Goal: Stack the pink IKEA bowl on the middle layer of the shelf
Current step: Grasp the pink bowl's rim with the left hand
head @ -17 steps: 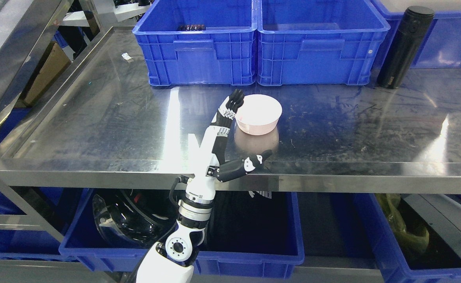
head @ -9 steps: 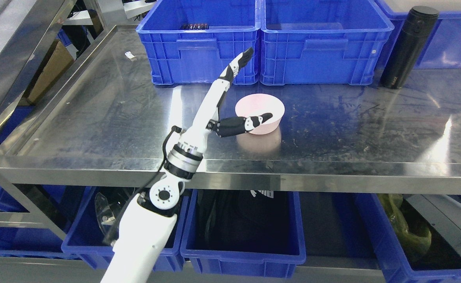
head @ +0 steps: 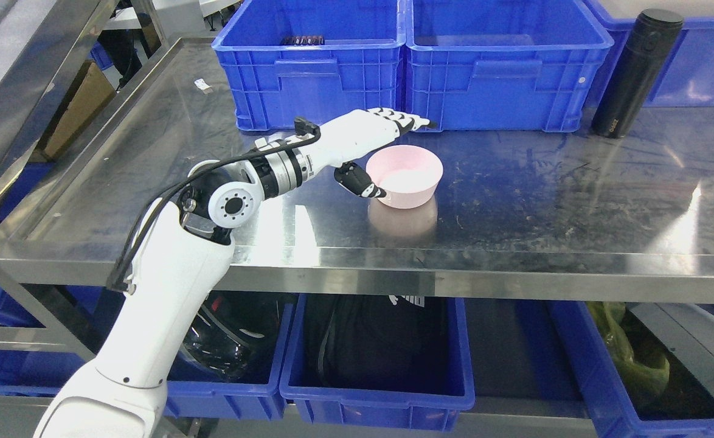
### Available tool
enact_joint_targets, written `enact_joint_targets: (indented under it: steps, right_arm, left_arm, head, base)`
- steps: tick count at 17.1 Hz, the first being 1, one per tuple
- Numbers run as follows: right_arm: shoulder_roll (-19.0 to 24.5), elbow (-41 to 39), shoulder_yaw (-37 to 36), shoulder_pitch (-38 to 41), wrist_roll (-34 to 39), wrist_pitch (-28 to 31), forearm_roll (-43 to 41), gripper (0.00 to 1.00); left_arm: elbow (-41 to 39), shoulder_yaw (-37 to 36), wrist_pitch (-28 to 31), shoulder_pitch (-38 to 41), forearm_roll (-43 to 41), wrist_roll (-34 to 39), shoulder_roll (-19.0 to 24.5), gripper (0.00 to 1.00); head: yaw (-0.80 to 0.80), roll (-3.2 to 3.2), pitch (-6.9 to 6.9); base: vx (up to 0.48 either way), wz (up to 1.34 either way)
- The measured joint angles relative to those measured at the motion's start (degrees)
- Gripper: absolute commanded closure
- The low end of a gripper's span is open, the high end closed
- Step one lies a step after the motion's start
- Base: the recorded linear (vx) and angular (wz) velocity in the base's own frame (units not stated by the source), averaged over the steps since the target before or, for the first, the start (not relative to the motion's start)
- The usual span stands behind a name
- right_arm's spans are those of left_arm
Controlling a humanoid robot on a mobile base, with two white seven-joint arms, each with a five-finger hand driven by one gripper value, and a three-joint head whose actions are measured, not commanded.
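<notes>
Left hand [head: 374, 141]: fingers spread wide, holding nothing, thumb just beside the bowl's left rim.
Pink bowl [head: 404, 176]: upright on the steel shelf [head: 150, 182].

One pink bowl [head: 404, 175], one black flask [head: 635, 73].

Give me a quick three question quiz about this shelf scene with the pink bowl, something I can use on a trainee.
1. True or false: the pink bowl stands upright on the steel shelf.
2. Which hand is at the bowl, left or right?
3. What stands to the right of the two blue bins? A) a black bottle B) a red cup C) a white plate

Key:
1. True.
2. The left hand; its fingers stretch over the bowl's far rim, open, with the thumb at the near side.
3. A, the black bottle.
</notes>
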Motion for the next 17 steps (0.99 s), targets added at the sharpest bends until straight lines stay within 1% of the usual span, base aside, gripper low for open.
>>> enact_joint_targets:
  steps: [1, 3, 7, 8, 11, 12, 13, 15, 16, 17]
  right_arm:
    - [0.0, 0.0, 0.0, 0.0, 0.0, 0.0, 0.0, 0.00]
    - [0.0, 0.0, 0.0, 0.0, 0.0, 0.0, 0.0, 0.00]
    - [0.0, 0.0, 0.0, 0.0, 0.0, 0.0, 0.0, 0.00]
    - [0.0, 0.0, 0.0, 0.0, 0.0, -0.1, 0.0, 0.00]
    - [0.0, 0.0, 0.0, 0.0, 0.0, -0.1, 0.0, 0.00]
    - [0.0, 0.0, 0.0, 0.0, 0.0, -0.1, 0.0, 0.00]
    - [0.0, 0.0, 0.0, 0.0, 0.0, -0.1, 0.0, 0.00]
    - [0.0, 0.0, 0.0, 0.0, 0.0, -0.1, 0.0, 0.00]
    - [0.0, 0.0, 0.0, 0.0, 0.0, -0.1, 0.0, 0.00]
    - [0.0, 0.0, 0.0, 0.0, 0.0, -0.1, 0.0, 0.00]
  left_arm:
    - [0.0, -0.4, 0.6, -1.1, -1.4, -3.0, -0.4, 0.09]
    - [0.0, -1.3, 2.0, -3.4, -4.7, -6.5, -1.6, 0.11]
    - [0.3, -4.5, 5.0, -6.7, -11.3, -12.9, -4.5, 0.11]
    - [0.6, -5.1, 5.3, -7.0, -12.4, -13.5, -5.0, 0.11]
    - [2.0, -6.7, 5.5, -7.7, -14.7, -14.1, -6.2, 0.04]
    - [2.5, -7.0, 5.5, -7.8, -15.2, -14.1, -6.5, 0.04]
    - [2.9, -7.4, 5.5, -7.9, -15.6, -14.2, -6.8, 0.07]
    - [3.9, -8.0, 5.6, -8.0, -16.5, -14.3, -7.4, 0.08]
    - [4.3, -8.2, 5.8, -8.0, -17.2, -14.3, -7.6, 0.10]
    - [4.7, -8.4, 5.9, -8.0, -17.8, -14.3, -7.8, 0.14]
  head:
    - [0.00, 0.00, 0.00]
    - [0.00, 0.00, 0.00]
    - [0.00, 0.00, 0.00]
    - [0.00, 0.00, 0.00]
    - [0.00, 0.00, 0.00]
    - [0.00, 0.00, 0.00]
    - [0.00, 0.00, 0.00]
    - [0.00, 0.00, 0.00]
    - [0.00, 0.00, 0.00]
    - [0.00, 0.00, 0.00]
  base:
    - [0.000, 0.00]
    - [0.000, 0.00]
    - [-0.001, 0.00]
    - [-0.004, -0.01]
    - [-0.002, 0.03]
    - [0.000, 0.00]
    - [0.000, 0.00]
    - [0.000, 0.00]
    - [0.000, 0.00]
    - [0.000, 0.00]
